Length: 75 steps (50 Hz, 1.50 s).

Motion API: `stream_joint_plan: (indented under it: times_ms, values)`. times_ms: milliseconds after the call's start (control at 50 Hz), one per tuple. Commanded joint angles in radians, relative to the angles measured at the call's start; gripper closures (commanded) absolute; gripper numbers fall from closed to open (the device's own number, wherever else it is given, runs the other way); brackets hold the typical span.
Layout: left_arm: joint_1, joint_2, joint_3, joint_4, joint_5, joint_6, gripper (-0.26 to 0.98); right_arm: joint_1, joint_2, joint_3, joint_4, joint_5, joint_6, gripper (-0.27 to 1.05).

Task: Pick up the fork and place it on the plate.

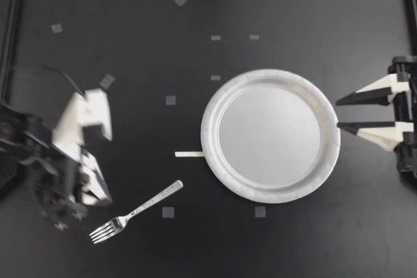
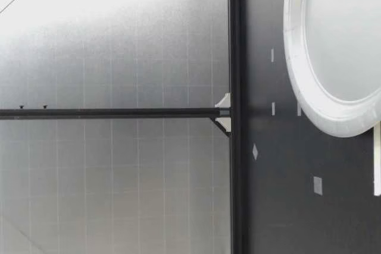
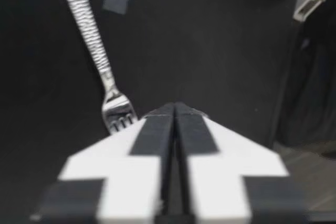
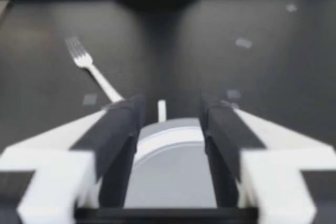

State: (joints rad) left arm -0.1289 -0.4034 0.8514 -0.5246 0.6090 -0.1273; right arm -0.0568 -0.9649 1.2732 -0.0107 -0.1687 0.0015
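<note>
open table (image 1: 293, 17) around fork (image 1: 137, 211), plate (image 1: 206, 136) well apart, tape squares (image 1: 168, 212) seemingly flat

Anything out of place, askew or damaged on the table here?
Nothing stands out. The silver metal fork lies flat and diagonal on the black table, apart from the round white paper plate, which looks intact and empty. A small pale strip lies by the plate's rim; what it is, I cannot tell.
</note>
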Motion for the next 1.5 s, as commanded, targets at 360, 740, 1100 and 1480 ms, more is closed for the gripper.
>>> stream_joint_plan:
  times_ms: [360,740,1100,1480]
  values:
    - [-0.035,0.328,-0.1,-0.034,-0.069,0.06,0.13,-0.006,0.017,0.012,0.002,-0.037,0.002,0.26]
    - [-0.035,0.411,-0.063,-0.031,-0.081,0.005,0.17,-0.005,0.012,0.021,0.002,-0.051,0.003,0.26]
    - [-0.035,0.436,-0.061,-0.031,-0.12,-0.026,0.17,-0.005,0.009,0.023,0.002,-0.052,0.003,0.26]
    - [-0.046,0.449,-0.06,-0.032,-0.13,-0.037,0.17,-0.005,0.005,0.026,0.002,-0.052,0.003,0.26]
